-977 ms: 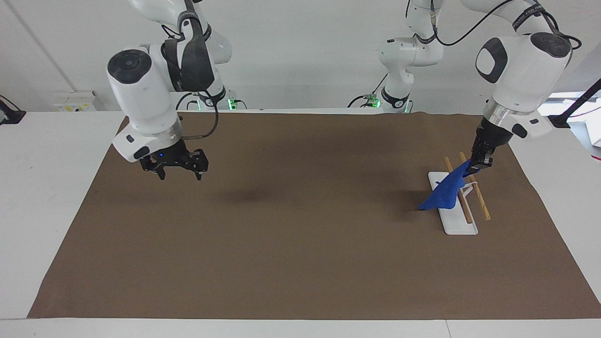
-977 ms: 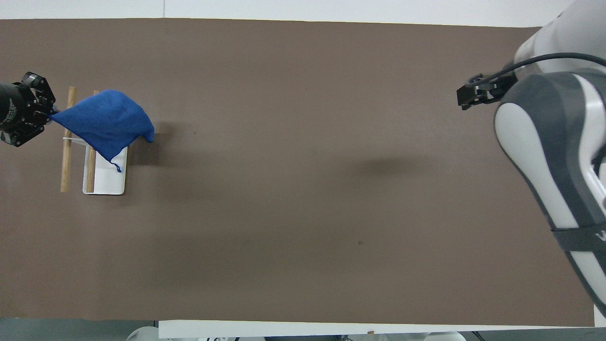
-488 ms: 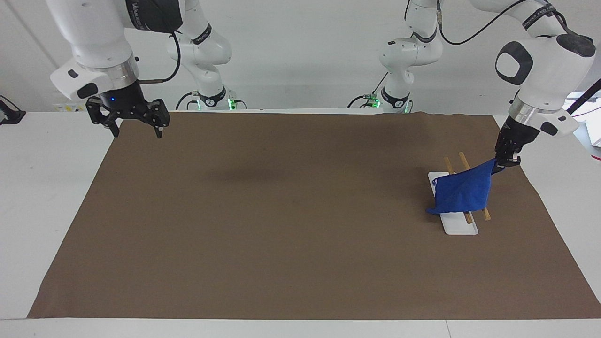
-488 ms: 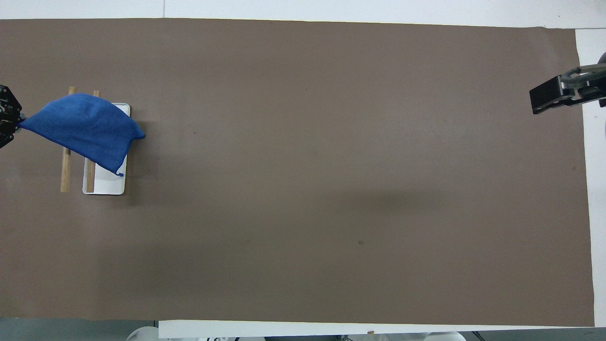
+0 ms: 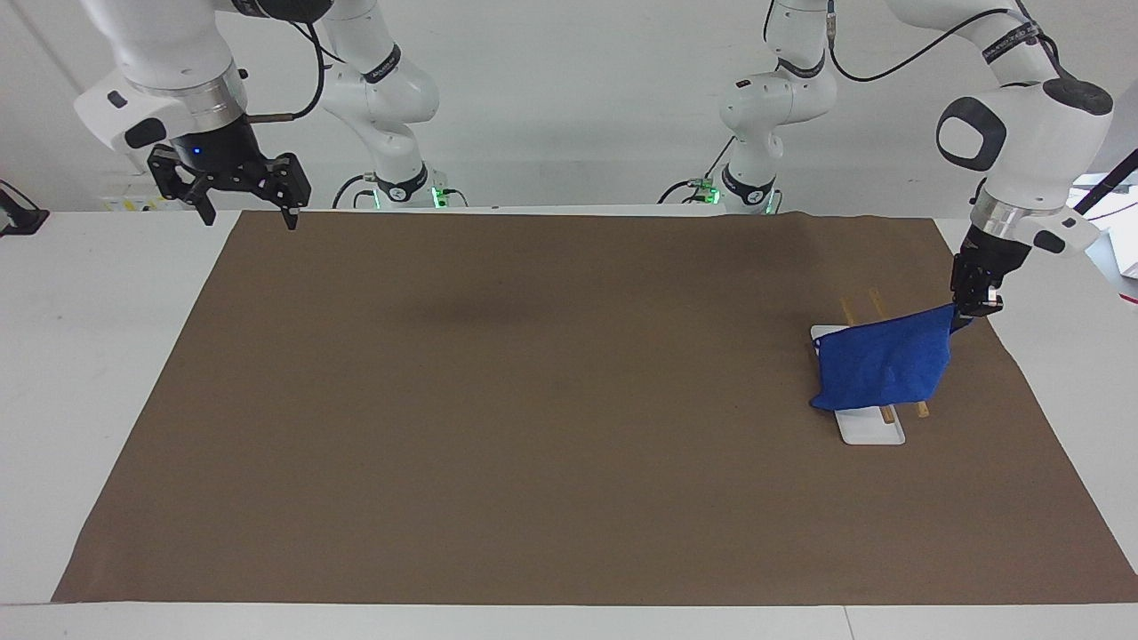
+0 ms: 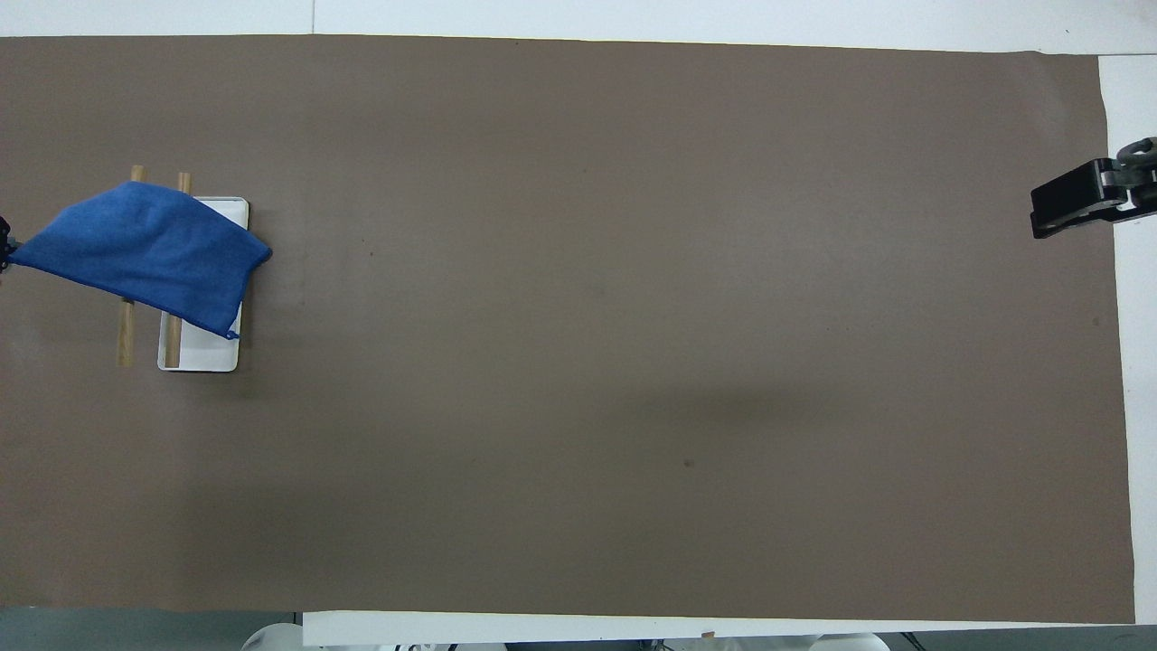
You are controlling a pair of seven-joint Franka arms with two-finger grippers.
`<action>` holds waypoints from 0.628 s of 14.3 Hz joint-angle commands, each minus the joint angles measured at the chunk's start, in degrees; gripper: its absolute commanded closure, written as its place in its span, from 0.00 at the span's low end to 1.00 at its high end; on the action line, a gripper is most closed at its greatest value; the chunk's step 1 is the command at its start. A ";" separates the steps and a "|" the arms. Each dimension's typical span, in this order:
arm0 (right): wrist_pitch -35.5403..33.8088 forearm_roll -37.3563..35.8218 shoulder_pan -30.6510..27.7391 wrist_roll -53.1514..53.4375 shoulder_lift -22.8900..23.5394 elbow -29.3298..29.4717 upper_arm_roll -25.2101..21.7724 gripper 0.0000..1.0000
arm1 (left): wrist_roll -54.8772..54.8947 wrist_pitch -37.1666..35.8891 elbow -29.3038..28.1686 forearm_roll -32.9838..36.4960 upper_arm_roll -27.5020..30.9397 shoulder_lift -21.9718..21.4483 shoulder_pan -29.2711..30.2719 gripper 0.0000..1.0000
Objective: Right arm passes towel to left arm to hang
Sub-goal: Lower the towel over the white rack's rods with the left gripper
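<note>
The blue towel (image 5: 885,364) lies spread across the two wooden rods (image 5: 922,409) of a small rack with a white base (image 5: 871,433). My left gripper (image 5: 976,302) is shut on one corner of the towel and holds it stretched out past the rods, toward the left arm's end of the table. In the overhead view the towel (image 6: 145,253) covers most of the rods (image 6: 126,333) and part of the base (image 6: 203,354). My right gripper (image 5: 249,215), with its blue light, is open and empty, raised over the mat's corner at the right arm's end, and it also shows in the overhead view (image 6: 1076,210).
A brown mat (image 5: 533,400) covers most of the white table (image 5: 89,293). The rack stands on the mat near the left arm's end. Both arm bases (image 5: 751,191) stand along the table's edge.
My left gripper has drawn the towel's corner outward over the rods, spreading the cloth across them. My right gripper has risen and pulled back to the mat's corner.
</note>
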 commanded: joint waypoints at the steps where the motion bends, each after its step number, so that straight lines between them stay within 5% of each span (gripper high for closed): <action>1: 0.53 2.40 -1.87 -1.06 -0.15 -0.12 -0.24 0.00 | 2.49 1.26 -0.23 3.57 -0.44 -0.63 1.64 0.99; 6: 0.80 2.48 -1.43 -0.89 -0.23 -0.48 -0.15 0.00 | 4.16 1.44 -0.75 5.52 -0.53 -0.89 2.96 0.99; 8: 0.80 2.31 -1.26 -0.63 -0.41 -0.74 -0.07 0.00 | 4.25 1.44 -1.10 5.52 -0.53 -0.37 2.96 0.88; 9: 0.80 2.22 -1.34 -0.45 -0.58 -1.26 0.11 0.00 | 4.34 1.44 -1.63 5.52 -0.53 -0.19 3.14 0.67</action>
